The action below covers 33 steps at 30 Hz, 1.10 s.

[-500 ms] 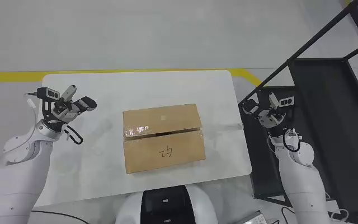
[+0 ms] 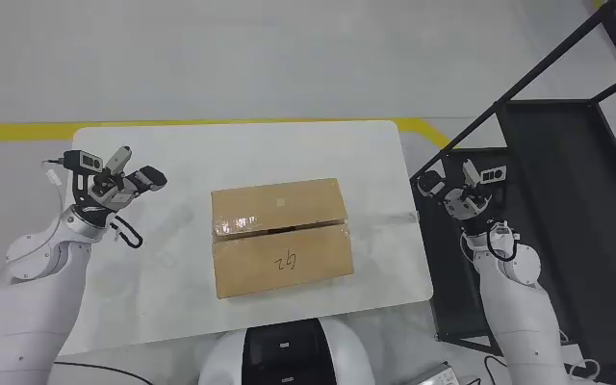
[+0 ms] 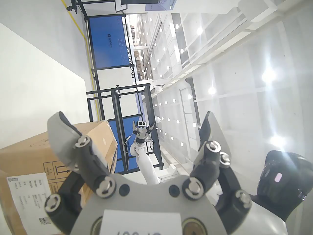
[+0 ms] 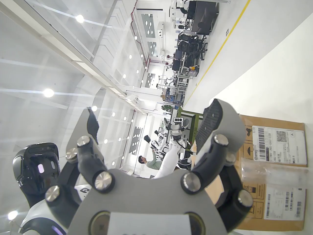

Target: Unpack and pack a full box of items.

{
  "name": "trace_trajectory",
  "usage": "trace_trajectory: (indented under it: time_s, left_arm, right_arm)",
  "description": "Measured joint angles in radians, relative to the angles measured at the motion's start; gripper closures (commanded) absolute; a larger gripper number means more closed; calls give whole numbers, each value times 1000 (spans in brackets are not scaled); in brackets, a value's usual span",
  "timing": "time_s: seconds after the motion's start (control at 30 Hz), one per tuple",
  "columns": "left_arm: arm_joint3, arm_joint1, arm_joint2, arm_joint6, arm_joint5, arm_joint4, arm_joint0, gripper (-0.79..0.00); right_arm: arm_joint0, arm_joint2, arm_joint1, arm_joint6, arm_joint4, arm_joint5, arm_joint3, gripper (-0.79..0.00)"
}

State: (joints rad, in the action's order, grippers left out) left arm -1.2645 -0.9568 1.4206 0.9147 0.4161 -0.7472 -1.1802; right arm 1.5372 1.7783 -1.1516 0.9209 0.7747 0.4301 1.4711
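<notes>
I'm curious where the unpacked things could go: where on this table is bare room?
Bare patches: the strip between the box and the far edge of the table, the stretch between the box and the left gripper, and the stretch from the box to the table's right edge. Tightest along the near edge.

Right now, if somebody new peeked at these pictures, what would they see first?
A brown box sits in the middle of the white table, its top flaps closed. The left gripper and the right gripper hang open on either side of it, each well apart from the box and holding nothing.
</notes>
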Motion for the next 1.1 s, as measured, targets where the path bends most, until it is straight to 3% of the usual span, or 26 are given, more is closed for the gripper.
trace_trajectory:
  time_s: [0.43, 0.53, 0.63, 0.93, 1.1]
  left_arm:
    - [-5, 0, 1, -6, 2, 7, -1, -785]
    - [-37, 4, 3, -25, 3, 107, -18, -785]
    - [-58, 8, 2, 31, -6, 153, -24, -785]
    - [-21, 18, -22, 331, -20, 181, 33, -785]
    - [-3, 13, -46, 446, -39, 102, 65, -785]
  right_arm:
    - [0, 0, 0, 0, 0, 0, 0, -785]
    - [-2, -9, 2, 18, -9, -30, 10, -785]
    - [-21, -9, 12, 105, -32, -106, 12, -785]
    - [-140, 0, 64, 578, -230, -238, -86, -785]
    - [-189, -84, 93, 616, -286, -249, -116, -785]
